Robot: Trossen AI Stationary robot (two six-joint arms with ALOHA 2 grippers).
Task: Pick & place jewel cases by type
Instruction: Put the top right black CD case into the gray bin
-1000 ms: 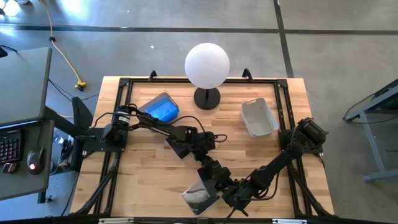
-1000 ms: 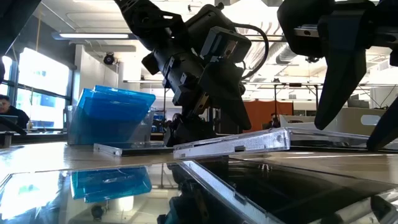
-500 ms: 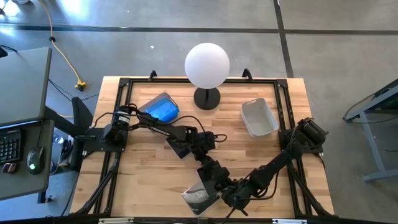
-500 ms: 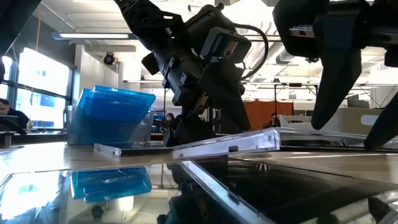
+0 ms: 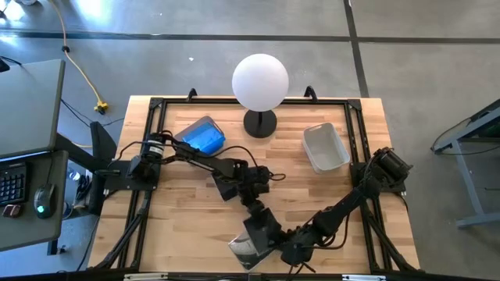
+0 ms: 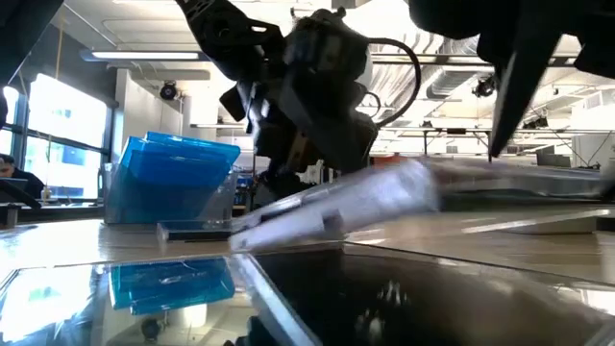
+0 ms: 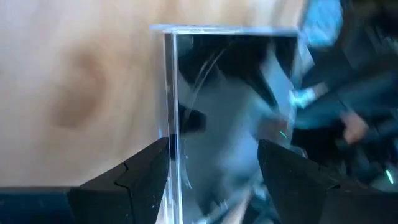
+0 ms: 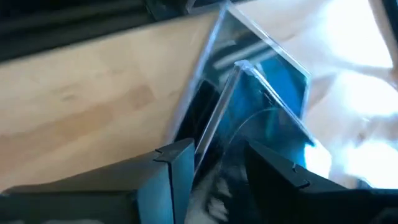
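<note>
Dark jewel case [image 5: 262,230], tilted, sits gripped in the right tool [image 5: 283,248]; left tool [image 5: 248,204] part open at its edge.

The table [image 5: 172,226] was pale blond wood with darker grain, framed in black. Blue translucent jewel cases [image 5: 201,134] filled one bin. The other bin [image 5: 326,147] was light grey. A white globe lamp [image 5: 260,83] stood on a black base. The dark jewel case [image 5: 258,232] looked glossy black-grey, perhaps clear-edged.

2 arms, 2 bins [image 5: 326,147], 1 globe lamp [image 5: 260,84], 3 dark cases [image 5: 260,231], blue cases [image 5: 201,136] stacked, count unclear
</note>
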